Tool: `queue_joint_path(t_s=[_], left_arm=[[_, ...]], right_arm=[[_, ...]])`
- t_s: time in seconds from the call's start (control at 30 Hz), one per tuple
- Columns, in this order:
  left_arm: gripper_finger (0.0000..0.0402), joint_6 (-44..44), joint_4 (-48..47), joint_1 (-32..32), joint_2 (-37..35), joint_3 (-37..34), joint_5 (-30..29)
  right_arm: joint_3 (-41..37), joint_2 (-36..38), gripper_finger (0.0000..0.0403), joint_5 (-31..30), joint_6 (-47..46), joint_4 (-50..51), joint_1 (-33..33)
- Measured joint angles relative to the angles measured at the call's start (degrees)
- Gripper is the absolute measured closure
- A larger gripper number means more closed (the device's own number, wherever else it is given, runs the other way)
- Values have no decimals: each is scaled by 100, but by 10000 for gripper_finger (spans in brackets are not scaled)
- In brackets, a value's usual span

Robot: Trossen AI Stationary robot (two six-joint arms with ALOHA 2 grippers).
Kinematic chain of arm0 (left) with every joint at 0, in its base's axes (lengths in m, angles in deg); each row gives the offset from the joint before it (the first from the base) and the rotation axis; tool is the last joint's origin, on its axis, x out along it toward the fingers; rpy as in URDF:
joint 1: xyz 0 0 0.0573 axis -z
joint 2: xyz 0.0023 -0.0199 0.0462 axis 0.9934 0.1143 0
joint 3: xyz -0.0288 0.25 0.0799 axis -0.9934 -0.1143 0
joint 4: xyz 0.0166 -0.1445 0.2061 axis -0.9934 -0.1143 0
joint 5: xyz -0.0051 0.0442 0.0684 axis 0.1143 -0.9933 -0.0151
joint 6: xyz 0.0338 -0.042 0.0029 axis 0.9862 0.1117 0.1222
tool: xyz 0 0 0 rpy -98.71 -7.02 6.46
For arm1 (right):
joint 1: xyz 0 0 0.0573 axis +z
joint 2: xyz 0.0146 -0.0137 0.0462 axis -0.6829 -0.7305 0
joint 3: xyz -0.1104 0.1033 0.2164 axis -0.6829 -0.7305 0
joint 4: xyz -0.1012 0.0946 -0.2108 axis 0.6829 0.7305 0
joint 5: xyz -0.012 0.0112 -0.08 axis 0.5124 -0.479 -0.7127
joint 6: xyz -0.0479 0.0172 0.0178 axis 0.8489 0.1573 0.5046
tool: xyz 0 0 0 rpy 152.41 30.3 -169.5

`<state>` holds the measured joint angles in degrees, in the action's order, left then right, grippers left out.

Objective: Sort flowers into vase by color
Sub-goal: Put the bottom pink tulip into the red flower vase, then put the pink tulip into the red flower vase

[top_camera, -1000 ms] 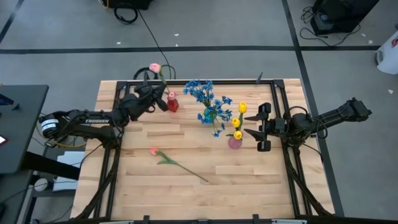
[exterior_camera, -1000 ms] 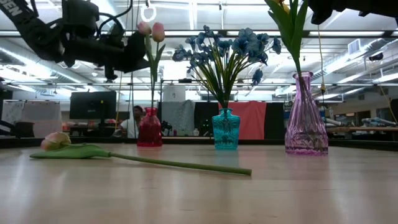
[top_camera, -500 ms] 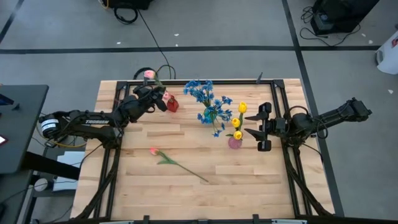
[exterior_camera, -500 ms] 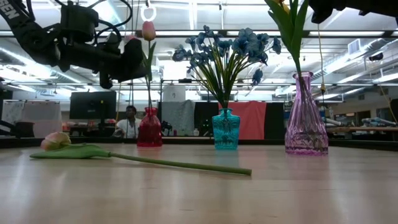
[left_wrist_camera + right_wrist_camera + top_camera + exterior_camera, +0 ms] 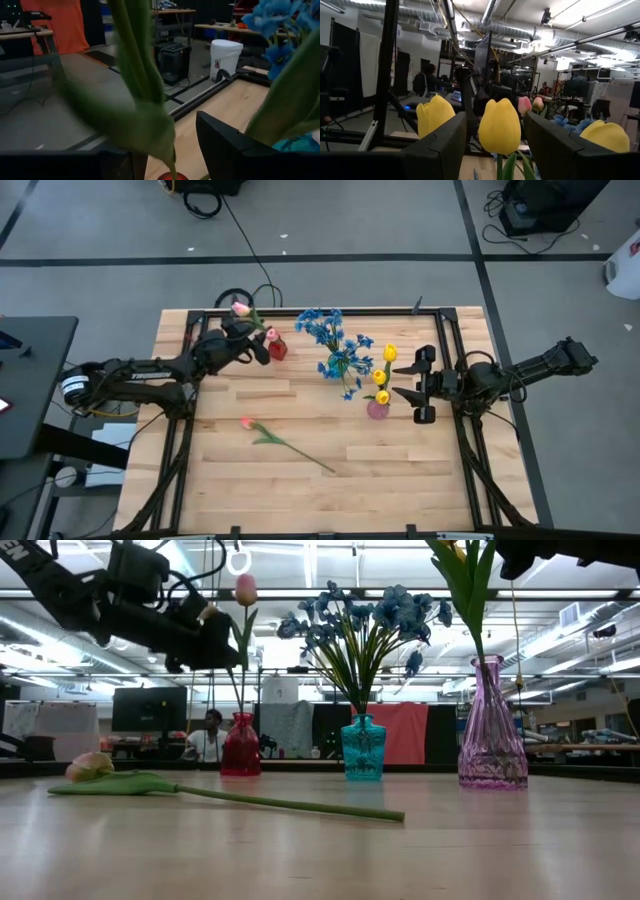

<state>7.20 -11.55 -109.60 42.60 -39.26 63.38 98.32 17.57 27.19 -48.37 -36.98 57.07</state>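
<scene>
Your left gripper (image 5: 262,348), jaws apart around the pink tulip's green stem (image 5: 135,65), could snag it and tip the small red glass vase (image 5: 241,744).

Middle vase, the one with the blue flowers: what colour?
Teal: the middle vase is clear teal glass, best seen in the low view, holding the blue flowers.

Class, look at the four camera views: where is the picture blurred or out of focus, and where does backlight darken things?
Left wrist view: the green stem and leaves right at the lens are smeared and out of focus. Low view: bright ceiling lights backlight the left gripper, leaving it nearly a silhouette. Right wrist view: the yellow tulip is fairly sharp and the room behind softer. High view: evenly lit.
</scene>
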Motion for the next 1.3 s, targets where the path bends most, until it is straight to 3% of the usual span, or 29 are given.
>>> queue_joint_path(t_s=[0.37,0.73,1.03,1.17,1.3], left_arm=[[235,-365,-2387,24,-953,523,-37],[202,-71,-2495,571,-1591,531,-72],[202,70,-3529,1235,-2187,531,-638],[202,14,-3907,1655,-2464,531,-464],[202,-615,-4452,2040,-2545,531,-57]], right_arm=[[0,-1,192,-1,-68,67,0],[0,1,192,-171,-354,161,0],[0,6,192,-176,-1000,338,130],[0,14,192,-176,-1141,298,181],[2,14,192,-162,-1203,191,190]])
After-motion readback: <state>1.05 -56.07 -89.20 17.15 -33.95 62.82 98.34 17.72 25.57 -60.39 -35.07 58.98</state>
